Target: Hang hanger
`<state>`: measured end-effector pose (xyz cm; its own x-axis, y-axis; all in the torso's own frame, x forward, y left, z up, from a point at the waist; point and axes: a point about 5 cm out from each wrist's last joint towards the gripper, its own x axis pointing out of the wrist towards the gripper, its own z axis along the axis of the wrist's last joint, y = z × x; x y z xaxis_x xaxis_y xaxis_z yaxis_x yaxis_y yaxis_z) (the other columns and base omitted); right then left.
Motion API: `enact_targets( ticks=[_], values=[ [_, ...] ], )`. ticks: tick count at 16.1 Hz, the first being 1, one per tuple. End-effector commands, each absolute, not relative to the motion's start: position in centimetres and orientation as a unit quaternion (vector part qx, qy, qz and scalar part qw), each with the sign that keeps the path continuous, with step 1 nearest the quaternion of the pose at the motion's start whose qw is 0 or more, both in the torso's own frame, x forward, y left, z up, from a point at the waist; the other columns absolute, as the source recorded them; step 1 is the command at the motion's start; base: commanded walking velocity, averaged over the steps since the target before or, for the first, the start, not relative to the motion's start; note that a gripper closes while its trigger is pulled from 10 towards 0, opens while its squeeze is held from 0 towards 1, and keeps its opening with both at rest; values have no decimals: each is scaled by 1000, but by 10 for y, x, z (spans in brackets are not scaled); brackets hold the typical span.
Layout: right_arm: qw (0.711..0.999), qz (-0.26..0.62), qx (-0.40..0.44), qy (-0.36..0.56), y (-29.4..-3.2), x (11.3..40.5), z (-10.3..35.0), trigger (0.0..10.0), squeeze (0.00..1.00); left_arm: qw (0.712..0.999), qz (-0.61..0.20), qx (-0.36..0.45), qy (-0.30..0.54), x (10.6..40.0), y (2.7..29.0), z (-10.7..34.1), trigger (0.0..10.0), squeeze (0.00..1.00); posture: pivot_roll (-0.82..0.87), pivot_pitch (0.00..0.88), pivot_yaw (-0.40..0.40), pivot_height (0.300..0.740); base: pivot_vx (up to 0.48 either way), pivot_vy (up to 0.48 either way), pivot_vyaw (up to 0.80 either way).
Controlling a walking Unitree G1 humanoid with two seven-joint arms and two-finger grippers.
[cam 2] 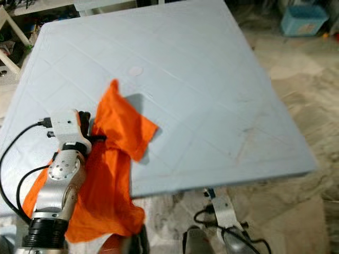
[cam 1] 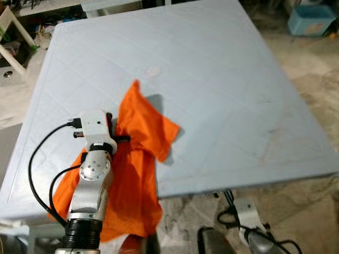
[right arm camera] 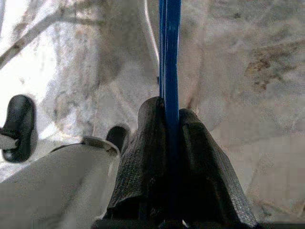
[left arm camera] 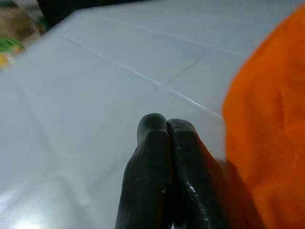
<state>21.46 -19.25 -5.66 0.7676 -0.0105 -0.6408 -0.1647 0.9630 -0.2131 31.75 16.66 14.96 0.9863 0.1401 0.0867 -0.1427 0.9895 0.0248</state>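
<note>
An orange cloth [cam 1: 139, 153] lies beneath and beside my raised left arm, rising to a peak above the pale blue table [cam 1: 238, 95] and trailing past the table's near edge. My left gripper [left arm camera: 167, 125] is shut above the table. Nothing shows between its tips, and the cloth [left arm camera: 271, 119] lies against the side of one finger. My right gripper [right arm camera: 169, 109] is low, below the table's near edge, over the floor. It is shut on a thin blue hanger [right arm camera: 169, 52] that runs straight out from between the fingers. My right arm [cam 1: 249, 222] is at the bottom right.
The table spans most of the head views, its near edge [cam 1: 243, 182] just in front of me. A blue bin [cam 1: 312, 20] stands on the stone floor at the far right. A white frame [cam 1: 13, 50] and clutter stand at the far left.
</note>
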Motion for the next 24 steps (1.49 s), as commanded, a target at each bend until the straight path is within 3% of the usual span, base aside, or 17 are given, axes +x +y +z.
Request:
enact_targets(
  ticks=[1, 6, 9, 15, 19, 20, 21, 24],
  values=[
    [930, 53, -126, 340, -183, 213, -59, 10000, 0, 993, 90, 40, -68, 314, 176, 157, 10000, 0, -150, 246, 59, 740, 0, 0, 0],
    [930, 54, -128, 341, -183, 214, -59, 10000, 0, 967, 90, 125, -205, 296, 175, 196, 10000, 0, -140, 252, 62, 740, 0, 0, 0],
    [928, 56, -129, 344, -183, 213, -60, 10000, 0, 962, 15, 127, -239, 285, 161, 208, 10000, 0, -134, 256, 56, 740, 0, 0, 0],
    [925, 64, -140, 347, -186, 214, -59, 10000, 0, 967, -157, 83, -180, 241, 143, 170, 10000, 0, -122, 264, 45, 740, 0, 0, 0],
    [924, 71, -143, 348, -184, 214, -59, 10000, 0, 967, -192, 53, -162, 238, 138, 167, 10000, 0, -119, 264, 41, 740, 0, 0, 0],
    [924, 72, -144, 348, -184, 214, -60, 10000, 0, 968, -183, 57, -164, 238, 140, 168, 10000, 51, -120, 263, 43, 740, 0, 0, 0],
    [923, 72, -144, 349, -183, 214, -60, 10000, 0, 968, -184, 46, -167, 239, 141, 168, 10000, 1000, -120, 263, 43, 740, 0, 0, 0],
    [923, 74, -144, 350, -182, 214, -60, 10000, 0, 960, -216, 27, -178, 242, 135, 175, 10000, 1000, -122, 262, 44, 740, 0, 0, 0]
  ],
)
